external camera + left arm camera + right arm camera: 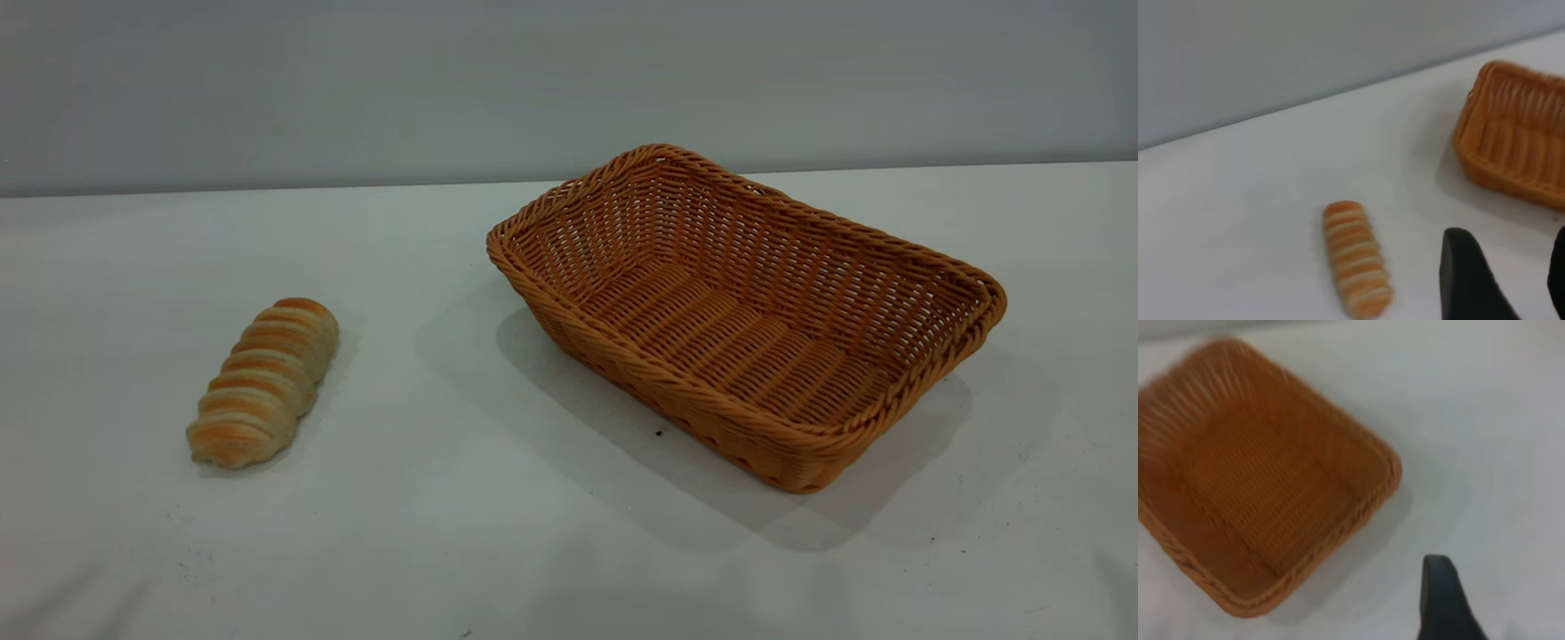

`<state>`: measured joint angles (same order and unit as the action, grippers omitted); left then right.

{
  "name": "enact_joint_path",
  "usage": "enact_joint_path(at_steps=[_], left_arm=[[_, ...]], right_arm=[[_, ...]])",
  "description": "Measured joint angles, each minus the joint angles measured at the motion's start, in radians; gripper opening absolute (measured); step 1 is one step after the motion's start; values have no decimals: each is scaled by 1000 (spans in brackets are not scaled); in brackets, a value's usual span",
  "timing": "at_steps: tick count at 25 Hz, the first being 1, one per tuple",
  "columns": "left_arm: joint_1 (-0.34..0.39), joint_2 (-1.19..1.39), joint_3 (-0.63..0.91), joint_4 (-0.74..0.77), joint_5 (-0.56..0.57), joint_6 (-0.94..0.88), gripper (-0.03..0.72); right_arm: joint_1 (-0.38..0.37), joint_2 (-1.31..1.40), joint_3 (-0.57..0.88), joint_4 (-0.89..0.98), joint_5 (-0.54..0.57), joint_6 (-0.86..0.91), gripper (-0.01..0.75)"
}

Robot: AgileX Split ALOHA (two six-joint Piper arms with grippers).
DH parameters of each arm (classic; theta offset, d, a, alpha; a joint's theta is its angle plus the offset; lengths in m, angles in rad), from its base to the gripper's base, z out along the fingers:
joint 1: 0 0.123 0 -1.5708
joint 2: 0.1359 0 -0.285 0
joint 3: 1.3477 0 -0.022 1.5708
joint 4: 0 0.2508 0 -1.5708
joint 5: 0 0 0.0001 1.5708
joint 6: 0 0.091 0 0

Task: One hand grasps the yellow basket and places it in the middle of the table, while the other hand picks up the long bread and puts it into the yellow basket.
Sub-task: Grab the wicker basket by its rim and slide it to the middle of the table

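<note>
The yellow basket [800,258] stands empty on the white table [498,560], right of the middle. It also shows in the left wrist view [1511,147] and the right wrist view [1265,473]. The long bread [264,382] lies on the table at the left, apart from the basket, and shows in the left wrist view [1357,259]. Neither arm shows in the exterior view. My left gripper [1510,237] is open and empty above the table between the bread and the basket. My right gripper [1501,573] hangs above bare table beside the basket; one finger [1441,600] shows, with a wide gap beside it.
A plain grey wall [569,80] runs behind the table's back edge. A few tiny dark specks [659,433] dot the tabletop near the basket. Bare tabletop lies between the bread and the basket and along the front.
</note>
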<state>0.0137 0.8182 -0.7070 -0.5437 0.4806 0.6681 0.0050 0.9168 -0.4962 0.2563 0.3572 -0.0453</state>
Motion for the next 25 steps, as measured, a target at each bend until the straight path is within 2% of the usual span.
enact_joint_path(at_steps=[6,13,16,19,22,25], left_arm=[[0,330,-196,-3,-31,148,368],[-7,680,-419,-38,-72,177,368],[-19,780,-490,-62,-84,195,368],[-36,845,-539,-85,-89,227,368],[-49,887,-582,-105,-94,251,368],[-66,926,-622,-115,-95,273,368]], right_arm=[[0,261,0,79,-94,0,426],[0,492,-28,178,-204,0,455],[0,560,-86,222,-189,0,497],[0,608,-166,259,-127,-1,529],[11,652,-224,307,-75,-21,540],[46,702,-253,369,-70,-53,542]])
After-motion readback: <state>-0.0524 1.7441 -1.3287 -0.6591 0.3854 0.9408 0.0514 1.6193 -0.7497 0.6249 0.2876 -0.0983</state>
